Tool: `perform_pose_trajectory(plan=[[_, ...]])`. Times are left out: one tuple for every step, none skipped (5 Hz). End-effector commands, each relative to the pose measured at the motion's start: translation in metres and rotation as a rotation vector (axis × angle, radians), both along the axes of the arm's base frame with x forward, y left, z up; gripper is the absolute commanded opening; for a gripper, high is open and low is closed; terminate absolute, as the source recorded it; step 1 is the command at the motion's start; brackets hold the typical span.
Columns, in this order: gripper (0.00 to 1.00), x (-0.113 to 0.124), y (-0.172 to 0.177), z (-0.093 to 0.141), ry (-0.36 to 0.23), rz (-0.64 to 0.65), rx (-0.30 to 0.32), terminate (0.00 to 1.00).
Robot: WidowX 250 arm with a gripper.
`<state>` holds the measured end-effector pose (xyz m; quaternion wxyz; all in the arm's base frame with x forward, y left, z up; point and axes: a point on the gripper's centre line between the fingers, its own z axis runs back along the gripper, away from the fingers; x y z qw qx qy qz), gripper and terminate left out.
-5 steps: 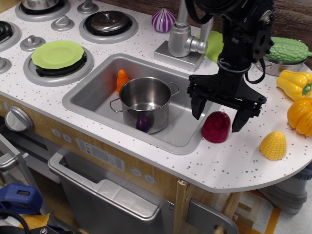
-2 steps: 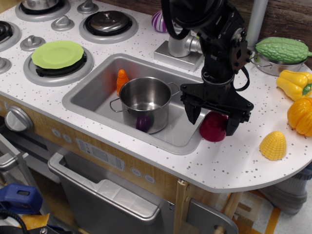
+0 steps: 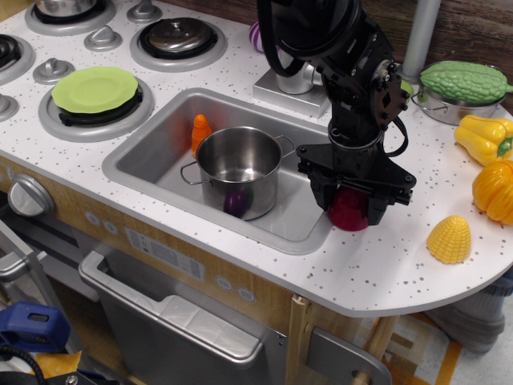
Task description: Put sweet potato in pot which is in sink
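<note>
I am working over the sink [image 3: 152,160], the wide grey basin set into the speckled counter [image 3: 385,273], because it is holding the target container. The pot [image 3: 239,170] is standing upright in the middle of the basin with its mouth open and unobstructed, which is leaving a clear drop zone from above; a small purple toy [image 3: 236,201] is lying against its front wall and an orange toy [image 3: 201,132] is standing behind it, both outside the pot. I am holding the gripper [image 3: 350,207] low at the basin's right rim, fingers pointing down and straddling the sweet potato [image 3: 349,210], which is sitting on the counter just beside the rim. The fingers are standing narrow, close against both flanks; whether they are pressing yet, I cannot tell. I judge the grasp is being set before any lift.
</note>
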<state>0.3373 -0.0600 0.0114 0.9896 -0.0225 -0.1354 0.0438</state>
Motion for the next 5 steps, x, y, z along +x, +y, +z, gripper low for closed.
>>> perform_pose_trajectory(plan=[[0.0,0.011,0.017,0.024,0.021,-0.038,0.014,0.0],[0.0,0.024,0.04,0.054,0.073,-0.1,0.091,0.0],[0.0,0.029,0.066,0.073,0.096,-0.126,0.167,0.0],[0.0,0.033,0.107,0.076,0.09,-0.158,0.216,0.0],[0.0,0.032,0.138,0.064,0.099,-0.151,0.219,0.0]])
